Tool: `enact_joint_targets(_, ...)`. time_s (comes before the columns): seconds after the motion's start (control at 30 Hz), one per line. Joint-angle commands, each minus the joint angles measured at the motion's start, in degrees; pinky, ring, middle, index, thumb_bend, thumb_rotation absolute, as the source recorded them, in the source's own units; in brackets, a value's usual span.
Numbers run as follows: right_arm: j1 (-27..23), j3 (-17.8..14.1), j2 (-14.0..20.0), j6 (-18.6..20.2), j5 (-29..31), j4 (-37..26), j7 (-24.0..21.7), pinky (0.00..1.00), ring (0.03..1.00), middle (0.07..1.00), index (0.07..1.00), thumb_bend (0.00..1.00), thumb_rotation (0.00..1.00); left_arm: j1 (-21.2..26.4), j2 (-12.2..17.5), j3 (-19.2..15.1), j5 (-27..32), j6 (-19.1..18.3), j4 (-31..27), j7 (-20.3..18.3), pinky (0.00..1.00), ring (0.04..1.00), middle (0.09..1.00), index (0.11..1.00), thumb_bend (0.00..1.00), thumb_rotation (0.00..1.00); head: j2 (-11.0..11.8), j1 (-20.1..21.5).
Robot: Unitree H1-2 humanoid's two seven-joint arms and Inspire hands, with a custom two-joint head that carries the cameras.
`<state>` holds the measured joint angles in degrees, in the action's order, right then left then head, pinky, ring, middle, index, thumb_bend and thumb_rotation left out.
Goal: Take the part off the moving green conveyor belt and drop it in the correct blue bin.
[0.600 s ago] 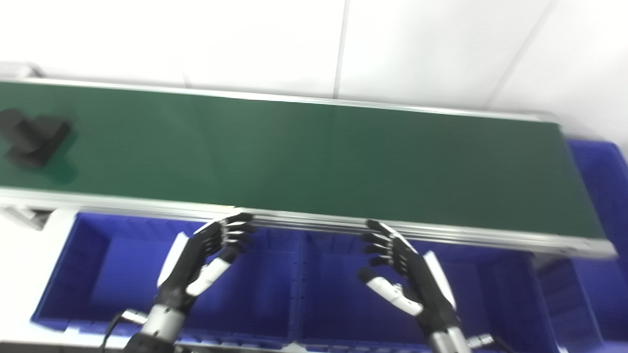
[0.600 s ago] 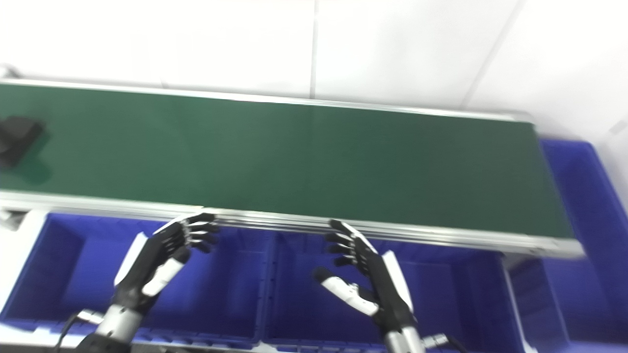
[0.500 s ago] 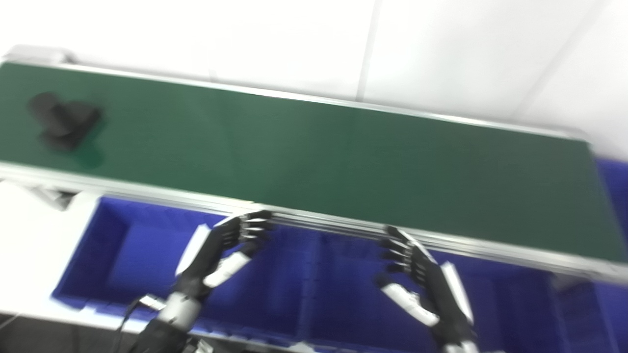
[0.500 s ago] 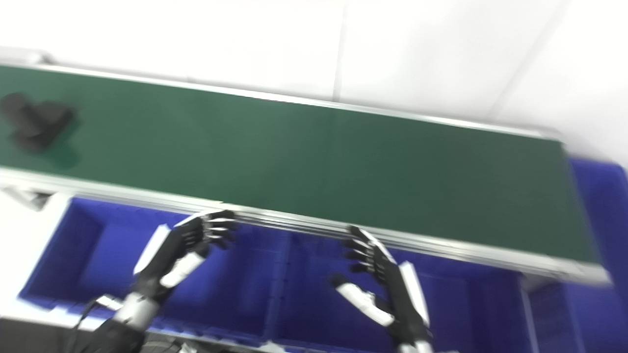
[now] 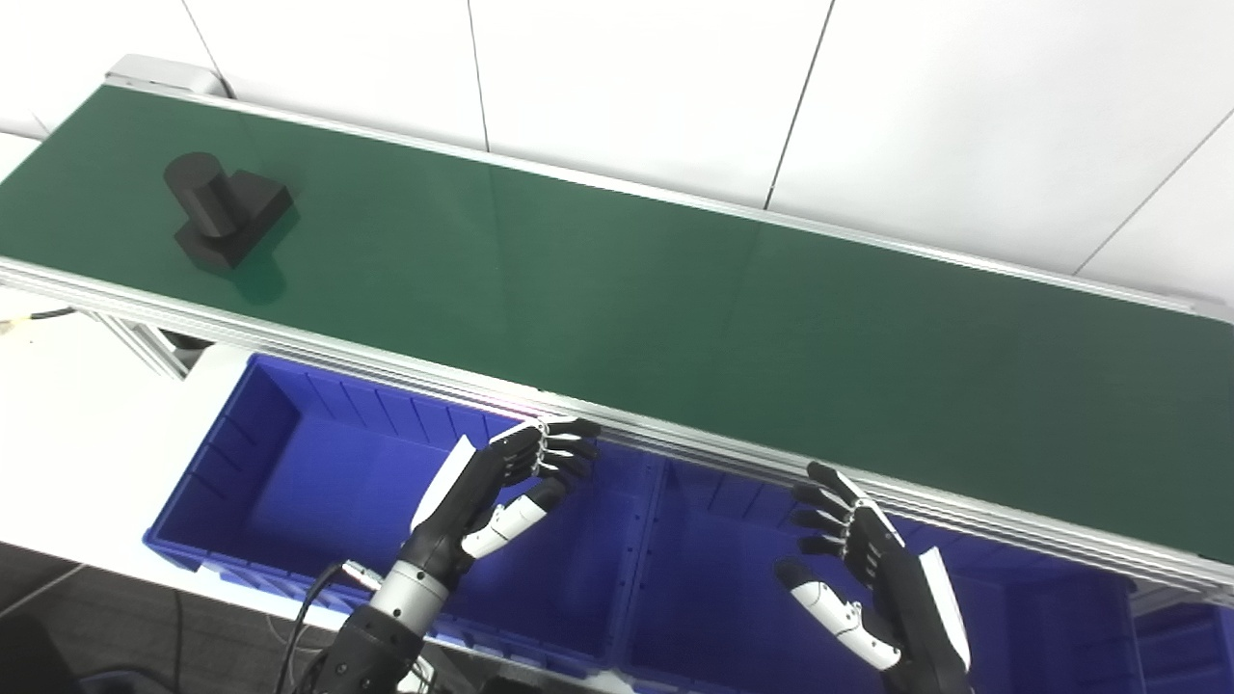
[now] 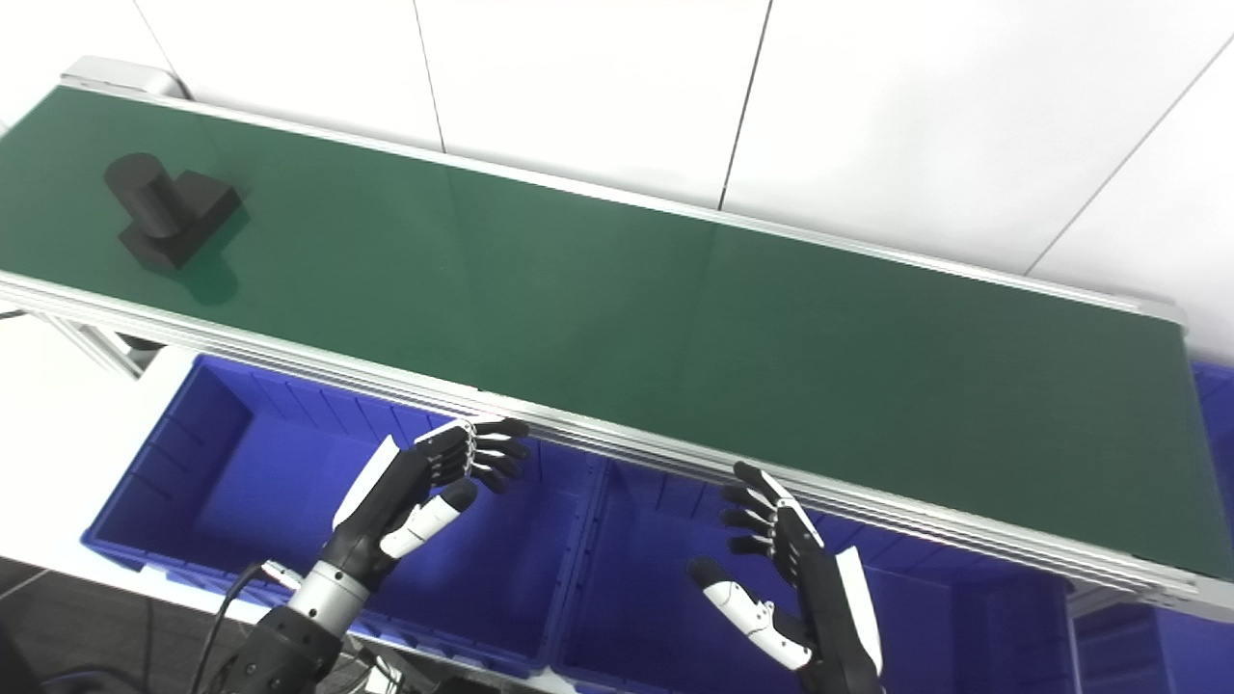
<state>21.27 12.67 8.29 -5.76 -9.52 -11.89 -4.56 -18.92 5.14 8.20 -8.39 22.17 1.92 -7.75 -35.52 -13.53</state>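
The black part (image 5: 224, 210) sat near the far left end of the green conveyor belt (image 5: 675, 308) — untouched. Both hands hovered over the blue bins (image 5: 289, 472) by the belt's near edge, left hand (image 5: 496, 487) and right hand (image 5: 868, 569) empty, fingers spread.

Left hand (image 5: 492, 487): showing black fingers, white back plate and thumb, silver wrist.
Right hand (image 5: 872, 578): seemingly matching it.
Cable (image 5: 307, 607): black, trailing.
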Motion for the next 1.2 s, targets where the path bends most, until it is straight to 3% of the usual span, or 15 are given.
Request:
enact_joint_targets(0.0, -0.5, -0.4, 0.4, -4.1, 0.3, -0.5, -0.1, 0.66, 0.753, 0.804, 0.869, 0.56, 0.50, 0.8, -0.4, 0.2, -0.3, 2.5, -0.2, 1.1, 0.54, 0.623, 0.693, 0.749, 0.74, 0.90, 0.0, 0.0)
enact_joint_targets(0.17, -1.2, -0.9, 1.1, -6.8, 0.9, 2.3, -0.2, 0.65, 0.750, 0.808, 0.875, 0.56, 0.52, 1.4, -1.2, 0.6, -1.5, 3.7, 2.3, 2.3, 0.54, 0.620, 0.688, 0.744, 0.73, 0.89, 3.8, -3.4)
enact_joint_targets(0.3, -1.8, -1.3, 1.4, -7.9, 0.8, 4.0, -0.2, 0.65, 0.748, 0.804, 0.877, 0.57, 0.55, 2.2, -1.7, 0.9, -2.0, 4.5, 4.4, 3.2, 0.53, 0.617, 0.681, 0.736, 0.73, 0.88, 5.7, -4.4)
enact_joint_targets(0.4, -2.2, -1.6, 1.4, -7.8, 1.0, 5.0, -0.3, 0.65, 0.750, 0.802, 0.877, 0.55, 0.51, 2.9, -1.6, 1.4, -1.9, 4.7, 5.8, 3.9, 0.54, 0.618, 0.682, 0.733, 0.72, 0.87, 6.6, -4.2)
enact_joint_targets(0.73, -3.2, -1.7, 1.1, -8.8, 1.0, 6.3, 0.0, 0.65, 0.746, 0.799, 0.872, 0.54, 0.44, 4.3, -1.2, 2.5, -2.0, 4.7, 7.9, 5.7, 0.52, 0.601, 0.671, 0.724, 0.71, 0.85, 8.2, -4.2)
enact_joint_targets(1.17, -4.0, -1.9, 1.2, -10.1, 0.7, 8.0, 0.0, 0.63, 0.746, 0.805, 0.868, 0.53, 0.43, 5.7, -0.3, 4.3, -1.0, 4.7, 10.0, 7.5, 0.52, 0.594, 0.664, 0.713, 0.69, 0.80, 10.3, -5.3)
